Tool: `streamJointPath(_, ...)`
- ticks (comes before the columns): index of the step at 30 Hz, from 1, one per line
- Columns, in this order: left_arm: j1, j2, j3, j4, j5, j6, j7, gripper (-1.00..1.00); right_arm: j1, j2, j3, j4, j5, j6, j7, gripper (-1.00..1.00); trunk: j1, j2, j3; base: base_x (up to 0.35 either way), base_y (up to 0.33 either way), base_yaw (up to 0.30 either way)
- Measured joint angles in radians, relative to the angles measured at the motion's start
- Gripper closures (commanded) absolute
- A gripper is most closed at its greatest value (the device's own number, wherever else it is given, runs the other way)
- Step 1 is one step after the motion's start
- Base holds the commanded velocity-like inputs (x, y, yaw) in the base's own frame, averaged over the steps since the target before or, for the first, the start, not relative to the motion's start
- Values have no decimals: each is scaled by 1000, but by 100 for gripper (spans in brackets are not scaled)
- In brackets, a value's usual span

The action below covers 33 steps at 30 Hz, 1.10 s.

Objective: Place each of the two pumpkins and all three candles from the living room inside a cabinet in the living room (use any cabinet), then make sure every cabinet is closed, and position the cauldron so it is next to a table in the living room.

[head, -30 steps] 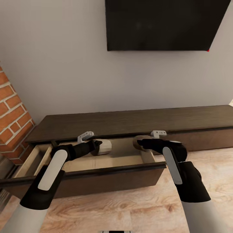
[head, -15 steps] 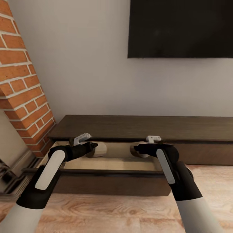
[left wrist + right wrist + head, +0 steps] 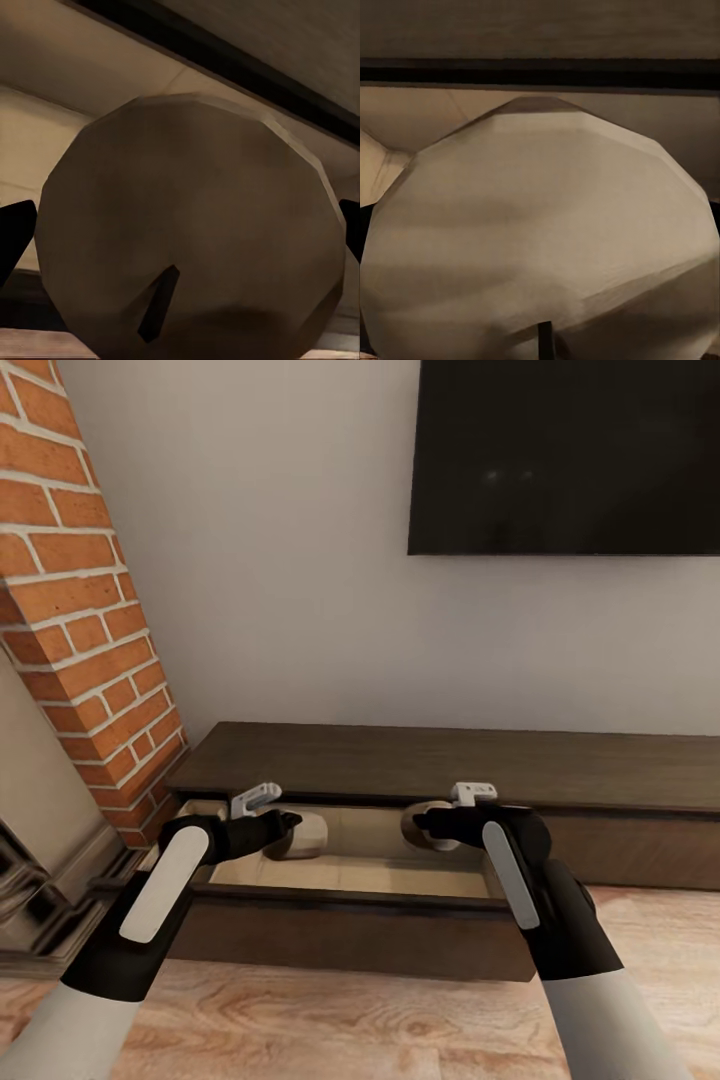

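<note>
Candles sit in both of my claws, held over the open drawer (image 3: 350, 875) of the low dark cabinet (image 3: 450, 760) against the wall. My left claw (image 3: 292, 826) is clamped on one candle (image 3: 305, 836), whose flat top and dark wick face the left wrist camera (image 3: 191, 232), with a black fingertip (image 3: 15, 236) at each side of it. My right claw (image 3: 422, 826) is clamped on a second candle (image 3: 428, 828), which looms pale in the right wrist camera (image 3: 540, 240). Both are just above the drawer's pale floor, toward its back, under the edge of the cabinet top. I judge this to be the stowing step for these two candles. Next I should lower each one until it rests on the drawer floor, part the fingers, and draw both arms straight back clear of the dark front panel (image 3: 360, 905) so the drawer can be pushed shut. A brick column (image 3: 80, 610) stands beside my left arm and a black screen (image 3: 565, 455) hangs above.
</note>
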Motion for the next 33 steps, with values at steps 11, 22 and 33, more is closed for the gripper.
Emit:
streamJointPath(11,-1,0,-1,43,-1,1,-5,100,3,6,-4,50,-1,0,0,100,0,0,0,100,124,1)
streamJointPath(22,-25,-10,-7,198,-2,3,-8,100,3,10,4,207,-2,0,-2,100,0,0,0,113,221,0)
streamJointPath(33,-68,-77,-14,324,-1,0,-8,100,3,11,-1,274,1,0,2,100,0,0,0,22,49,0)
